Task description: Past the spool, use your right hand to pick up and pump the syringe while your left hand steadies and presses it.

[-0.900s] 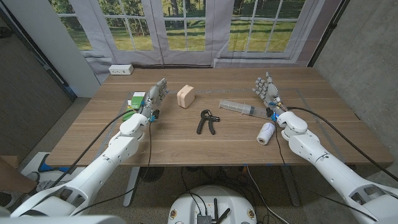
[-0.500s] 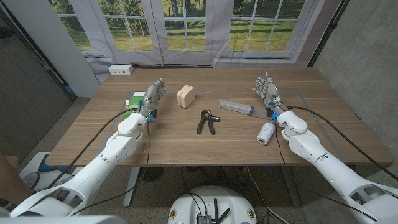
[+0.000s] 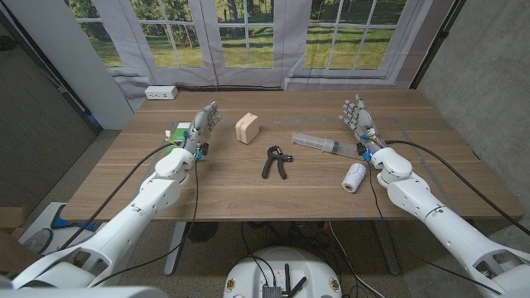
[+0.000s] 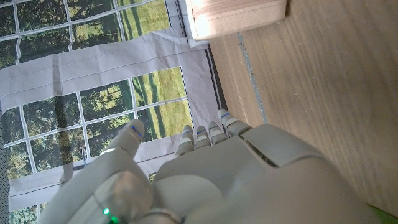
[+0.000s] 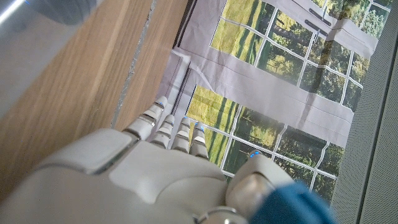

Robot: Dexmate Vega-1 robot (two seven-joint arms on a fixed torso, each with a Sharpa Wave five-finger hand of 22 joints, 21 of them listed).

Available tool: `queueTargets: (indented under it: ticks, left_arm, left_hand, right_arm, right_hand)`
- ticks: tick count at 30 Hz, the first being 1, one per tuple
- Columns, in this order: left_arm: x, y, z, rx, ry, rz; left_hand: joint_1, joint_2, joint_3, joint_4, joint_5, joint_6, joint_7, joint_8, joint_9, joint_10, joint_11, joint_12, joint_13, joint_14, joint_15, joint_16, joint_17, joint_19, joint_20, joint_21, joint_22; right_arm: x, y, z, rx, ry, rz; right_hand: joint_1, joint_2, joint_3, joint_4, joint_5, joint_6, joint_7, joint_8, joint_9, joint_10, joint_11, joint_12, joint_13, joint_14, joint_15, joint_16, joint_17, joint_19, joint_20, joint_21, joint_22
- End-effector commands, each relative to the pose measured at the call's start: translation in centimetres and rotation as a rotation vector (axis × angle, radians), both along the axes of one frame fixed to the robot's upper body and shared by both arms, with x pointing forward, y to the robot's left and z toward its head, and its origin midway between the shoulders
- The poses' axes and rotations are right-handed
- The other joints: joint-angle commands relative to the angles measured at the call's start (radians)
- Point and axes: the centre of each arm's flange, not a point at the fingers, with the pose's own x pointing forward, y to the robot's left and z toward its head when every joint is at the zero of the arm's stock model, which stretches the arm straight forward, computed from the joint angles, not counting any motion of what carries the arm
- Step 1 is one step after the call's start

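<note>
A clear syringe [image 3: 315, 144] lies on the wooden table [image 3: 248, 186], right of centre, its plunger end toward the middle; a blurred part of the syringe [image 5: 31, 25] also appears in the right wrist view. A white spool [image 3: 354, 176] lies nearer the front edge, just in front of the syringe's right end. My right hand [image 3: 358, 122] stands upright with fingers apart, holding nothing, just right of the syringe's tip. My left hand [image 3: 202, 127] stands at the left with fingers extended, empty. In the wrist views my left hand [image 4: 205, 180] and my right hand [image 5: 149, 174] point toward the windows.
A beige rounded block [image 3: 247, 127] sits left of centre, seen too in the left wrist view as a beige block [image 4: 236, 15]. A black hand-grip tool [image 3: 275, 161] lies mid-table. A green box [image 3: 179, 132] sits behind my left hand. A white power strip [image 3: 161, 93] lies at the far left edge.
My left hand has shifted slightly to the left and back. My right hand has shifted slightly to the right; the objects have stayed put.
</note>
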Motion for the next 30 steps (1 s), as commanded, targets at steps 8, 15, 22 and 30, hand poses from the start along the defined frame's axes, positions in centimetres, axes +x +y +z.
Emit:
queueTargets:
  ticks: [8,15,22,30]
  left_arm:
    - [-0.9,-0.2,0.0,0.017,0.013,0.021]
    - [-1.5,0.0,-0.3,0.005,0.010,0.034]
    - [-2.2,0.5,-0.2,0.003,0.016,0.057]
    - [-2.3,0.7,0.0,0.009,0.020,0.062]
  left_hand:
    - [0.007,0.007,0.006,-0.015,0.005,0.003,0.000,0.002,0.003,0.000,-0.010,0.004,0.004,0.008,0.001,0.003,0.002,0.008,-0.042,0.008,0.003]
    - [0.008,0.007,0.008,-0.019,0.005,0.004,0.000,0.003,0.003,0.000,-0.011,0.004,0.004,0.010,0.000,0.003,0.002,0.009,-0.040,0.008,0.003]
    - [0.008,0.008,0.009,-0.024,0.005,0.005,-0.001,0.003,0.003,0.002,-0.010,0.004,0.004,0.011,0.001,0.002,0.002,0.011,-0.040,0.008,0.003]
    - [0.007,0.009,0.012,-0.028,0.005,0.006,0.000,0.003,0.003,0.004,-0.011,0.004,0.004,0.014,0.001,0.002,0.002,0.013,-0.039,0.008,0.003]
  right_arm:
    - [-3.1,-0.4,1.1,-0.140,-0.022,-0.101]
    - [-4.0,-0.6,1.5,-0.227,-0.032,-0.158]
    - [-4.9,-0.6,2.3,-0.339,-0.026,-0.234]
    - [-5.7,-0.6,3.1,-0.449,-0.015,-0.298]
  right_hand:
    - [0.012,-0.002,0.010,-0.020,-0.001,-0.006,-0.004,-0.006,0.004,0.002,-0.006,0.005,0.002,0.006,-0.025,0.000,-0.006,0.000,0.008,0.002,0.004]
    - [0.026,-0.006,0.016,-0.032,-0.003,-0.010,-0.028,-0.009,0.004,0.000,-0.010,0.004,0.002,0.005,-0.024,-0.002,-0.011,-0.005,0.009,0.001,0.004]
    - [0.047,-0.013,0.024,-0.051,-0.007,-0.014,-0.048,-0.011,0.004,-0.005,-0.014,0.003,0.003,0.005,-0.022,-0.004,-0.018,-0.010,0.010,0.000,0.004]
    - [0.081,-0.024,0.035,-0.081,-0.014,-0.014,-0.072,-0.011,0.004,-0.005,-0.011,0.005,0.004,0.000,-0.016,-0.007,-0.024,-0.015,0.016,0.000,0.004]
